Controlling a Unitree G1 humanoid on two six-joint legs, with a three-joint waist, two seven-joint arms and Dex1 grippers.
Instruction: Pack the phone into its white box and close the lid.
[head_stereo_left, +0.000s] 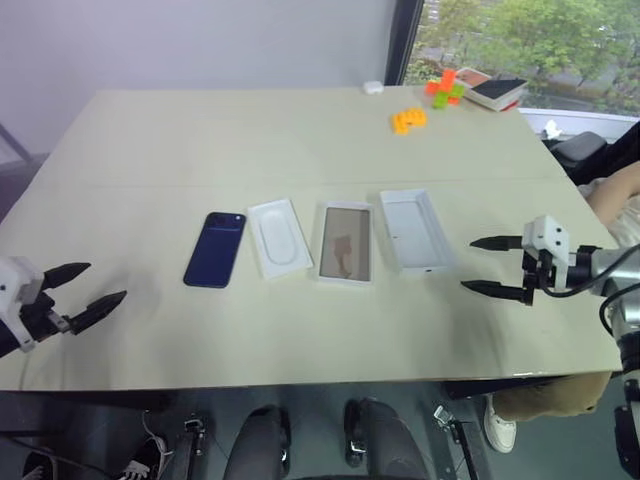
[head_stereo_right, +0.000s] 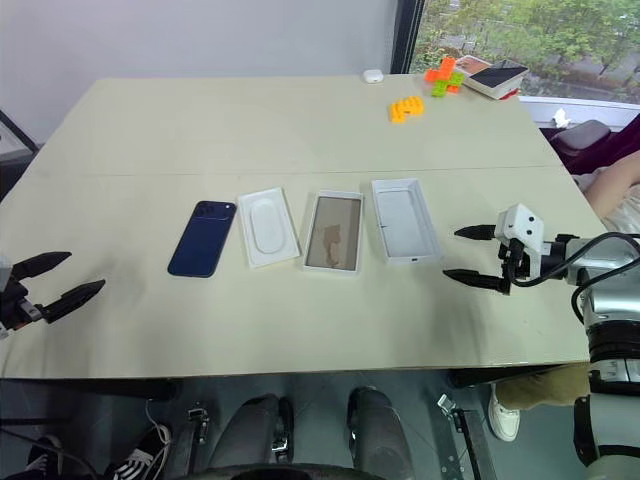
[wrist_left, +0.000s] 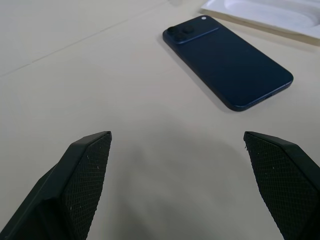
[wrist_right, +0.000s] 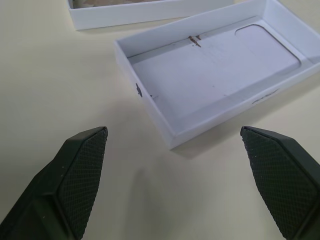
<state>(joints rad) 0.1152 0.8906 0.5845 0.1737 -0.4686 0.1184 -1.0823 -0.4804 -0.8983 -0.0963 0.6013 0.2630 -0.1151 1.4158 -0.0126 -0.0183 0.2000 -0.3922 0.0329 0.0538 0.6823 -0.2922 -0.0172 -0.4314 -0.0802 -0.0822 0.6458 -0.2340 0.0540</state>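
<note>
Four items lie in a row across the table's middle. From left: the dark navy phone (head_stereo_left: 215, 249), face down with its camera cluster at the far end, a flat white insert (head_stereo_left: 279, 237), the white box (head_stereo_left: 346, 244) with a tan floor, and the lid (head_stereo_left: 414, 230) lying inside up. My left gripper (head_stereo_left: 82, 284) hovers open near the front left edge, well short of the phone (wrist_left: 227, 60). My right gripper (head_stereo_left: 493, 265) stands open just right of the lid (wrist_right: 215, 70), empty.
Orange and green blocks (head_stereo_left: 425, 103), a small white item (head_stereo_left: 373, 87) and a book-like object (head_stereo_left: 497, 92) sit at the table's far right corner. A person's arm (head_stereo_left: 610, 190) shows past the right edge.
</note>
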